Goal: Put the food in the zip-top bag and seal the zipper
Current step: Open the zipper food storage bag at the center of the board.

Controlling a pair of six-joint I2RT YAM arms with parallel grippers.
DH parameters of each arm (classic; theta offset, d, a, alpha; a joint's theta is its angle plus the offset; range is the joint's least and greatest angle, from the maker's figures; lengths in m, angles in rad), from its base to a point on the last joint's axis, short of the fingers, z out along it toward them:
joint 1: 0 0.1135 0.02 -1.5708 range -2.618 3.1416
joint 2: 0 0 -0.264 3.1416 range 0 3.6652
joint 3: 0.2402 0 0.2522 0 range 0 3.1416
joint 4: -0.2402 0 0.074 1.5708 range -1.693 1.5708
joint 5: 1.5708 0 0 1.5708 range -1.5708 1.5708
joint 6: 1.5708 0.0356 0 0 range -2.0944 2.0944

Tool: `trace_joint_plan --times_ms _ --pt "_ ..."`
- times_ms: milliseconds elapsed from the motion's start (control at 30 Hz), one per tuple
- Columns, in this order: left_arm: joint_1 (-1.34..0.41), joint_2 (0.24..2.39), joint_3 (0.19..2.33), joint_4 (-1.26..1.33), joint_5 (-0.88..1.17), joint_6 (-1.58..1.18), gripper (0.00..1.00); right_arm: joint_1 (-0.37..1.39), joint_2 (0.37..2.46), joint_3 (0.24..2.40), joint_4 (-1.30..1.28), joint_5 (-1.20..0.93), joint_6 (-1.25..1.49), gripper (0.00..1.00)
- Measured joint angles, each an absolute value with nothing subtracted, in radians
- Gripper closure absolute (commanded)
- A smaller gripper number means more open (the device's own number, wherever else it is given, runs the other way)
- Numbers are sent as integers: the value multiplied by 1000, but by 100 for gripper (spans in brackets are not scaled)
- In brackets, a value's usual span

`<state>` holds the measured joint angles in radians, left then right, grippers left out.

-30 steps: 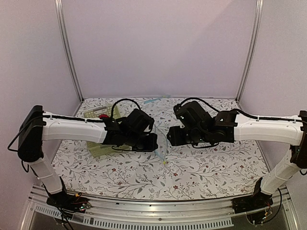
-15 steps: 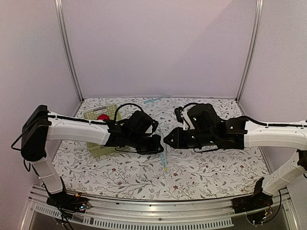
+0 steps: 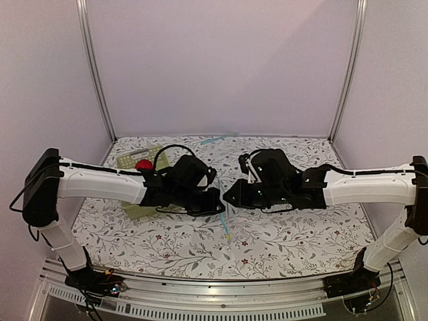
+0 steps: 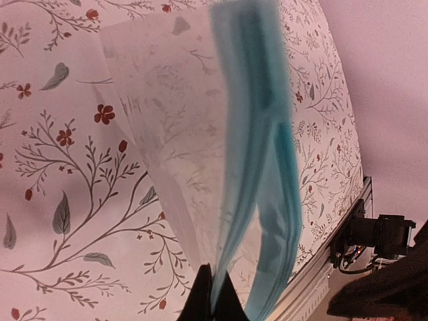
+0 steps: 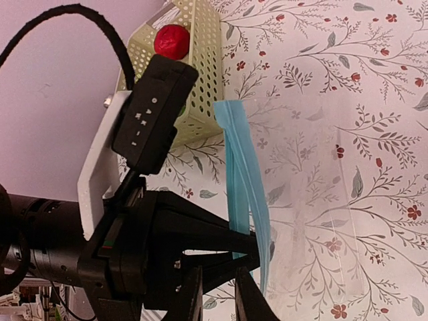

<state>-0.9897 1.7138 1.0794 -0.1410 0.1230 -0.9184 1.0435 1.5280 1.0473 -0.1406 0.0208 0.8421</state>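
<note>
The zip-top bag [image 4: 160,120] beside the basket [image 5: 200,87] is thin clear plastic film, a bit hazy, and its zipper [image 4: 257,147] is smooth light-blue plastic. The basket's matt pale-green plastic, full of holes. The red apple [image 5: 172,41] in it looks smooth. The table cover [image 4: 67,200] under the basket is matt, flower-printed.

Soft even light, faint shadows, pinkish cast — zipper [image 4: 257,134] blurred in left wrist view

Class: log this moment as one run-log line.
left gripper: shut on zipper | right gripper: open, near zipper | red apple: in basket | zip-top bag: looks empty
</note>
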Motion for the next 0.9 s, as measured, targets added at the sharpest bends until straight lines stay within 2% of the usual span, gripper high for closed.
trace_joint_plan --times_ms 567,900 --pt "-979 1681 1061 -147 140 -875 100 1009 1607 1082 -120 -131 743 84" --pt "-968 1679 1053 -150 147 -865 100 1000 1674 1121 -157 -77 719 85"
